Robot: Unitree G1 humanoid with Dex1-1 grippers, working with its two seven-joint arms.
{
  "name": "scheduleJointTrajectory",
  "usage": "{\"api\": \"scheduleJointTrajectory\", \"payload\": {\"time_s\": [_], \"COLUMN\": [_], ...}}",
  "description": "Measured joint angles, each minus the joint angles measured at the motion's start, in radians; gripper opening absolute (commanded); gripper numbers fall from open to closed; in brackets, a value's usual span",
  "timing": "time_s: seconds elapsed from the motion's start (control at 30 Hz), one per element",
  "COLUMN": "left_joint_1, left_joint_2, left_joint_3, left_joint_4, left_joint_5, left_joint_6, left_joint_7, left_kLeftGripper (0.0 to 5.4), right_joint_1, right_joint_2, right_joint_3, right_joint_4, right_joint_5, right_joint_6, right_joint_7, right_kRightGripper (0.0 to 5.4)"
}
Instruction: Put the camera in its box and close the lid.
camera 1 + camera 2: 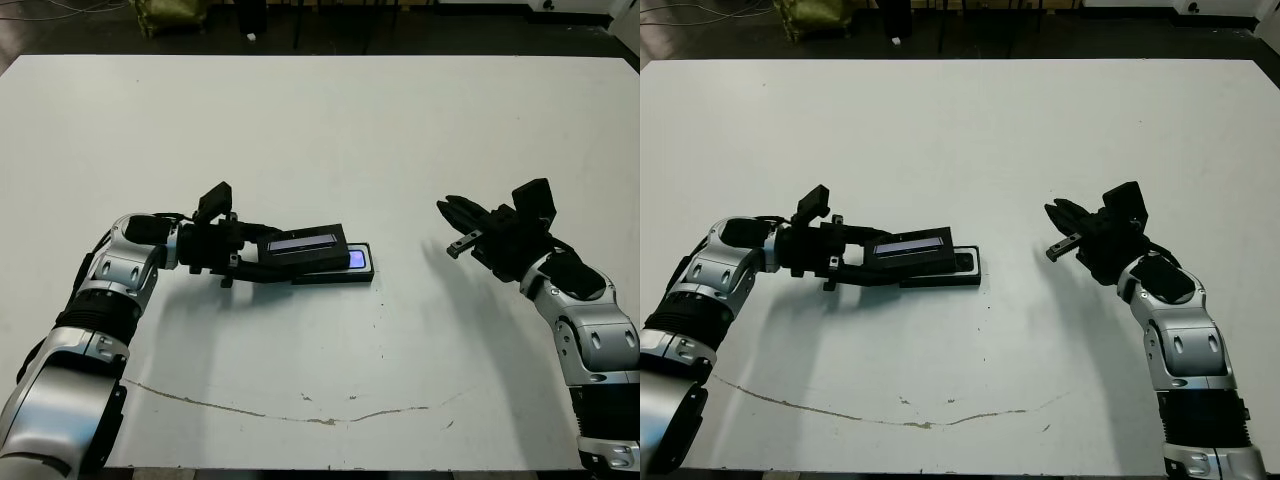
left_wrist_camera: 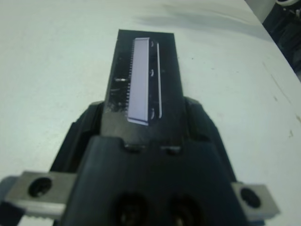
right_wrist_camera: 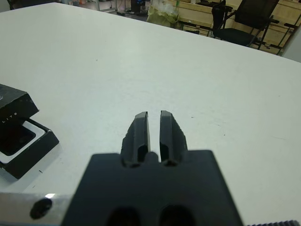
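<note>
**Lid held over box, right gripper idle**

Items counted: one lid (image 1: 303, 244), one box (image 1: 345, 270), two grippers, one white table (image 1: 330, 130). The left gripper (image 1: 262, 252) is clamped on the lid at its near end and holds it tilted above the box, covering most of it. Only the box's far end shows, with a bluish-purple patch inside that is likely the camera (image 1: 357, 259); the rest of it is hidden under the lid. The right gripper (image 3: 154, 123) hovers well apart to the right, its fingers almost together with a thin gap, holding nothing. The lid's printed strip faces up.
</note>
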Motion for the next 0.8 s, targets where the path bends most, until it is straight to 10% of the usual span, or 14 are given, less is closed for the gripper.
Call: {"api": "scheduleJointTrajectory", "payload": {"time_s": [0.8], "left_joint_1": [-0.024], "left_joint_2": [-0.041], "left_joint_3": [-0.027], "left_joint_4": [0.039], "left_joint_5": [0.029], "left_joint_6": [0.002], "left_joint_7": [-0.002], "left_kLeftGripper": [2.49], "right_joint_1": [0.000], "right_joint_2": [0.000], "right_joint_3": [-0.007], "right_joint_4": [0.010], "right_joint_5": [0.009], "right_joint_6": [-0.003], "right_joint_7": [0.013], "right_kRightGripper": [0.00]}}
